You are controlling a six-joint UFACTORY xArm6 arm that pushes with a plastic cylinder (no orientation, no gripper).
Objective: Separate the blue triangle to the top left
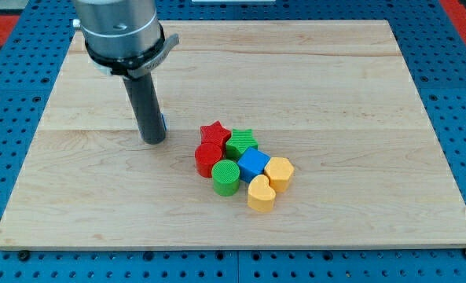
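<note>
My tip (153, 140) rests on the wooden board (358, 79), left of centre. There is no gripper on this arm, only the straight dark rod, so nothing opens or closes. Just behind the rod's lower end, on its right side, a small sliver of blue (163, 123) shows. It is probably the blue triangle, but the rod hides most of it and the shape cannot be made out. It touches or sits right against the rod.

Seven other blocks lie packed in one cluster to the right of my tip and a little lower in the view. There are two red ones: a red star (214, 132) and a red cylinder (208, 158). Two are green: a green star (240, 141) and a green cylinder (225, 177). One is a blue cube (254, 163). Two are yellow: a yellow hexagon-like block (280, 172) and a yellow heart (261, 193). The cluster stands apart from the rod and the blue sliver.
</note>
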